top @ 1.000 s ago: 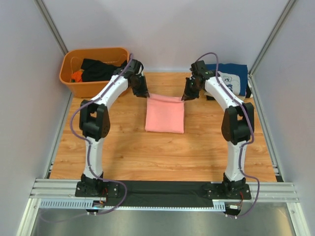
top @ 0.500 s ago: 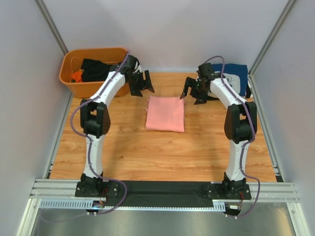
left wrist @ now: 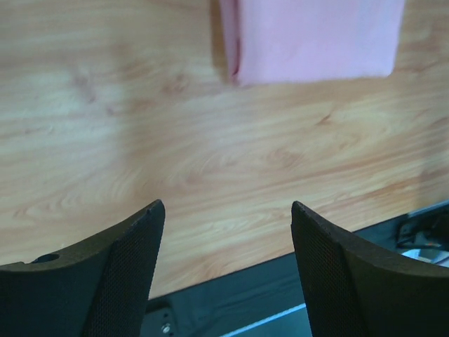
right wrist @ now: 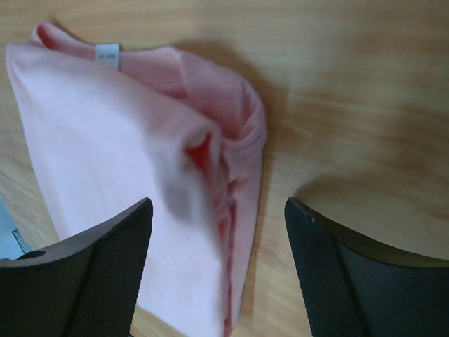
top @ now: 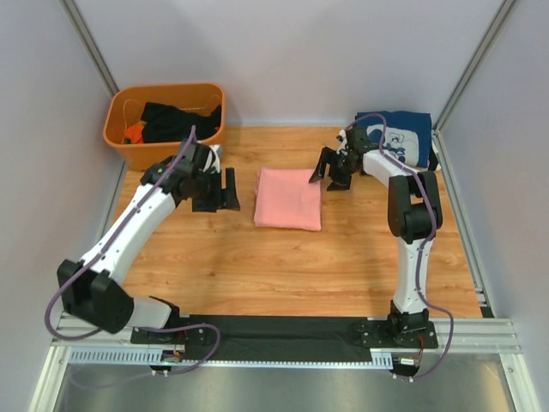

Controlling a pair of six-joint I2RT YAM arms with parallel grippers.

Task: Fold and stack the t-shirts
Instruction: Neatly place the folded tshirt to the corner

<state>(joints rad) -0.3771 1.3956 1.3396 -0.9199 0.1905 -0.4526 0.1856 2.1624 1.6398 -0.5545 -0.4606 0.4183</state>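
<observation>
A salmon-pink t-shirt [top: 288, 197] lies folded into a rectangle on the wooden table [top: 257, 257], mid-table. It also shows in the right wrist view [right wrist: 133, 175] with its bunched edge between the fingers, and at the top of the left wrist view [left wrist: 312, 35]. A navy t-shirt with white print [top: 401, 136] lies folded at the back right. Dark shirts [top: 176, 120] lie in the orange tub [top: 129, 150]. My left gripper [top: 225, 190] is open and empty, left of the pink shirt. My right gripper [top: 328, 169] is open and empty at the shirt's back right corner.
The orange tub stands at the back left corner. Grey walls close in the table on three sides. A black mat [top: 283, 336] and metal rail run along the near edge.
Both grippers let go of the pink shirt's back edge, which now lies flat. My left arm swung back toward the near left and rose. My right gripper stayed close by the shirt's corner.
</observation>
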